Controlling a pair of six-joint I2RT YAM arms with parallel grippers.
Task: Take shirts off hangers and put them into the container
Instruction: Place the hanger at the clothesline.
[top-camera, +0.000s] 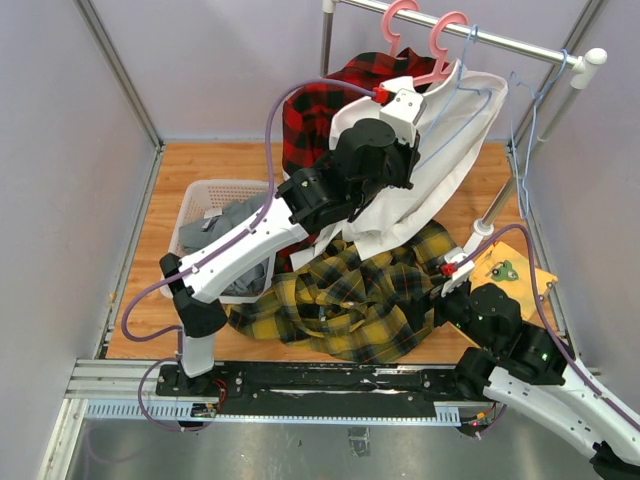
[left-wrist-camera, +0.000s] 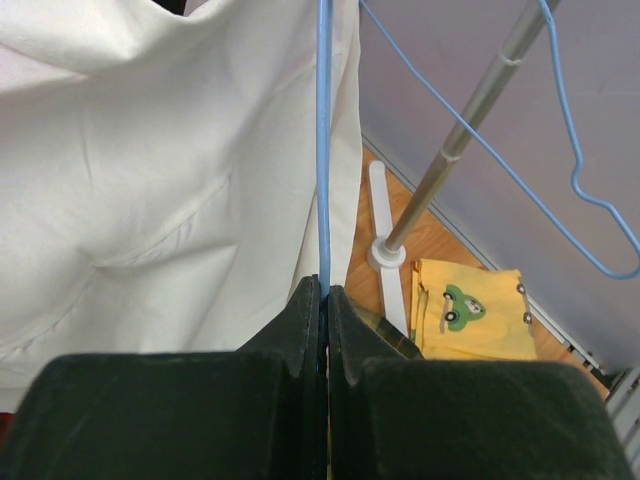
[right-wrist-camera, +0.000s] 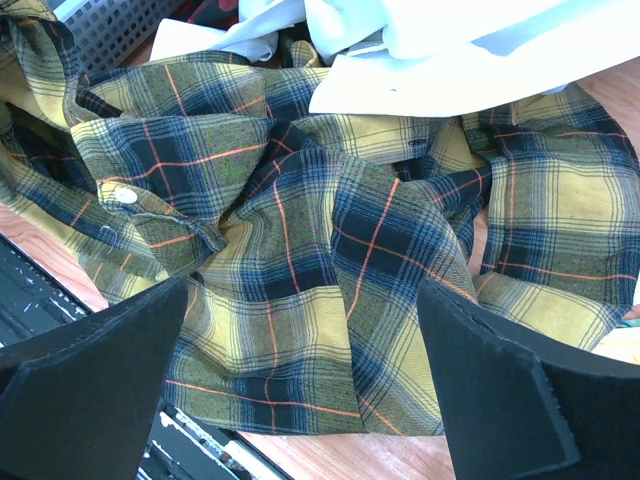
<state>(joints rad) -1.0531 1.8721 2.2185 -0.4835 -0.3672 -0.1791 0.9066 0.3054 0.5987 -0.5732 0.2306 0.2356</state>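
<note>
A metal rail (top-camera: 520, 42) crosses the back of the wooden desk (top-camera: 135, 300), and everything here is placed from it. The left arm (top-camera: 250, 235) reaches up to just under the rail's middle. Its jaws are pressed together on the thin wire of a light-blue hanger (left-wrist-camera: 322, 150), which runs straight down into the seam between them. That hanger hooks over the rail and carries nothing; the white shirt's cloth hangs right against the wire on the arm's side.

Two pink hangers (top-camera: 445, 40) hook over the rail to the left of the blue one. The red-and-black plaid shirt (top-camera: 310, 110) hangs below them; which of the two carries it I cannot tell. A second light-blue hanger (top-camera: 530, 100) hangs bare near the rail's right end.

Forward of the rail, the yellow-and-green plaid shirt (top-camera: 340, 300) lies crumpled on the desk, off any hanger. The right arm (top-camera: 520, 350) is low beside it, jaws wide apart, with the fingers (right-wrist-camera: 100, 390) framing the plaid cloth; whether they touch it I cannot tell.

Forward and left of the rail's left end stands the white basket (top-camera: 200, 195), with the grey shirt (top-camera: 225, 215) inside it. By the foot of the rail's right post (left-wrist-camera: 470, 120) lies a flat yellow cloth (top-camera: 515, 270).
</note>
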